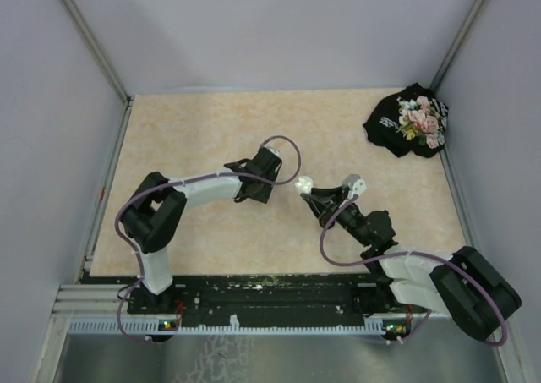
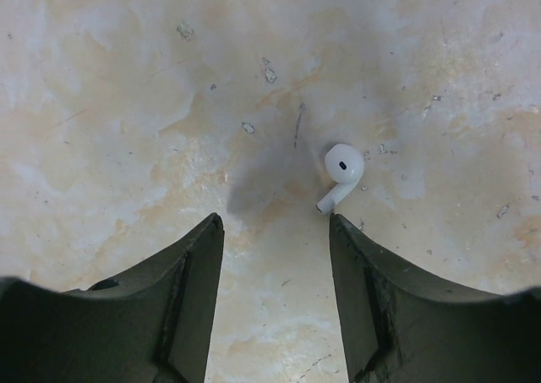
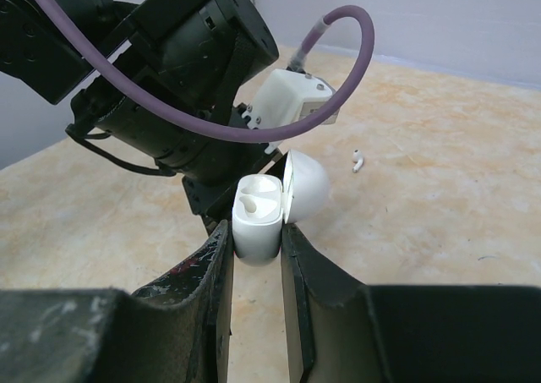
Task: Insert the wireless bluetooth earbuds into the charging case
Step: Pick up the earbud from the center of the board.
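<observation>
My right gripper [image 3: 255, 231] is shut on a white charging case [image 3: 256, 222], held upright with its lid [image 3: 306, 184] swung open to the right. No white earbud sits in the case. In the top view the case [image 1: 305, 183] is near the table's middle, at the tip of my right gripper [image 1: 310, 192]. A white earbud [image 2: 342, 173] lies on the table just beyond my left gripper's right fingertip [image 2: 338, 227], outside the jaws. My left gripper [image 2: 275, 221] is open, with only bare table between its fingers. This earbud [image 3: 357, 160] also shows in the right wrist view.
A black pouch with a flower print [image 1: 408, 121] lies at the back right corner. The left arm's wrist [image 3: 186, 70] hangs close behind the held case. Grey walls with metal rails [image 1: 110, 172] border the beige table on three sides.
</observation>
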Controlling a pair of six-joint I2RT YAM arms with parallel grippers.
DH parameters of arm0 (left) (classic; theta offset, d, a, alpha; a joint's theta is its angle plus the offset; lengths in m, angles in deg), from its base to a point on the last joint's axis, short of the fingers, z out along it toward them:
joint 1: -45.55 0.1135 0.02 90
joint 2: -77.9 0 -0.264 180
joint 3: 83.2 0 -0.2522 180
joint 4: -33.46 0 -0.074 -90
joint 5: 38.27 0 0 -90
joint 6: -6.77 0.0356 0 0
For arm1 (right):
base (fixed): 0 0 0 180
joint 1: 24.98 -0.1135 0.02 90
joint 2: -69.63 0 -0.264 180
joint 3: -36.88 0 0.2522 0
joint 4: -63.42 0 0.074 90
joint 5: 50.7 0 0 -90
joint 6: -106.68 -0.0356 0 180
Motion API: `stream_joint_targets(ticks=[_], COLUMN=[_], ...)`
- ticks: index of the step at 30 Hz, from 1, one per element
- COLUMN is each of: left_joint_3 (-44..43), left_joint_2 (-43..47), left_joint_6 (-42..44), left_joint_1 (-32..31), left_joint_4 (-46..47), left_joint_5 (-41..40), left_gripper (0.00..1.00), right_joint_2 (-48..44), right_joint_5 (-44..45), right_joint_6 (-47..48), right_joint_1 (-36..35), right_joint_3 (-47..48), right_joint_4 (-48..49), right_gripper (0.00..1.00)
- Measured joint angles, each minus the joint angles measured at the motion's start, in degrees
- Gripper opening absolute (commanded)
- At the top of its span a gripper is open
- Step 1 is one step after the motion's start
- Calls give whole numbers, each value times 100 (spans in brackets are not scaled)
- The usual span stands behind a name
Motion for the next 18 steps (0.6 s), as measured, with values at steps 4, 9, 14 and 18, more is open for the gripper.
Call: stream_joint_targets(ticks=[4, 9, 14, 18], left_joint_3=[-2, -120, -374, -579], left_joint_2=[68, 129, 68, -133], left_joint_6=[66, 85, 90, 90], left_joint_1=[0, 0, 0, 2], left_joint_4=[4, 24, 50, 94], left_joint_5=[166, 415, 533, 573], left_gripper=[55, 48, 41, 39], right_joint_2=[0, 0, 0, 0], right_joint_5=[-15, -15, -15, -15], right_joint_6=[-2, -2, -2, -2], right_joint_1=[0, 0, 0, 0], right_joint_3=[0, -2, 0, 0], right_joint_4=[2, 2, 2, 0], right_gripper=[0, 0, 0, 0])
